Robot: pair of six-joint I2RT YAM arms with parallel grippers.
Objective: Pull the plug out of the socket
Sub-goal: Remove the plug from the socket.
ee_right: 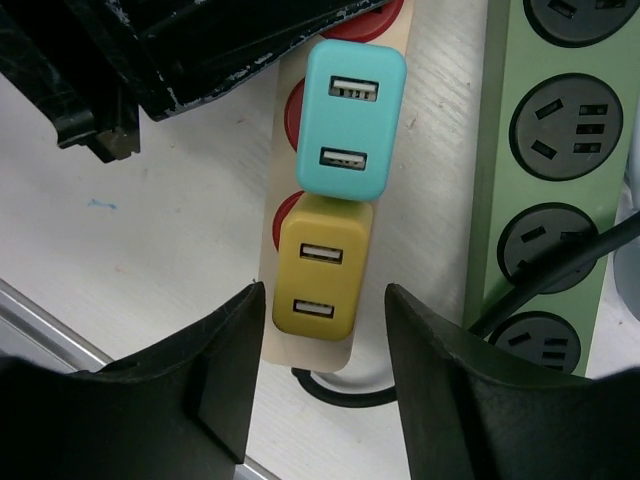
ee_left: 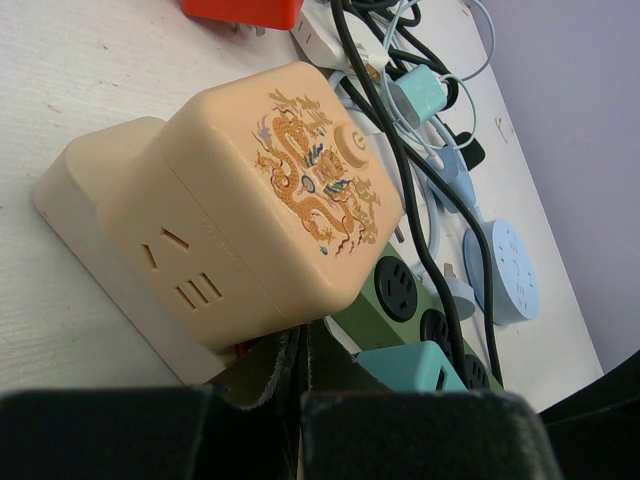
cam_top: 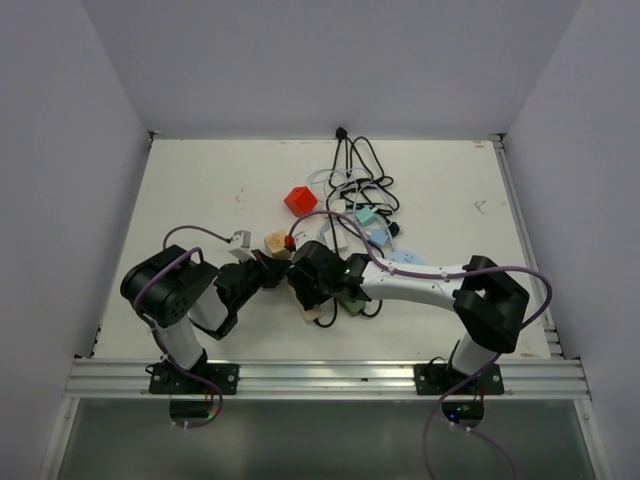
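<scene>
Step in hand: lining up on the plug, grasp not made yet. My right claw [ee_right: 325, 305] is apart, one finger on each side of the small yellow two-port USB plug [ee_right: 317, 280], lower centre of the right wrist view. There's a thin gap on both sides, so nothing is clamped.

The yellow plug sits in the narrow cream power strip with red sockets [ee_right: 305, 350]. A teal two-port USB plug [ee_right: 352, 120] is seated right above it, and they're touching end to end. The long green power strip [ee_right: 500, 150] runs down the right side of the frame, apart from the cream one.

My left claw [ee_left: 303, 370] has its fingers together, holding nothing. It shows as a black mass in the upper left of the right wrist view, over the far end of the cream strip. Prob. pinning the strip down, but I can't tell if it's in contact. The left wrist view is filled by a beige cube adapter with dragon print [ee_left: 270, 200].

Next move, imo: close the right claw squarely on the yellow plug's sides, staying clear of the teal one, then pull straight out of the strip while the left claw keeps it from lifting. Risk is the strip coming up with the plug.
</scene>
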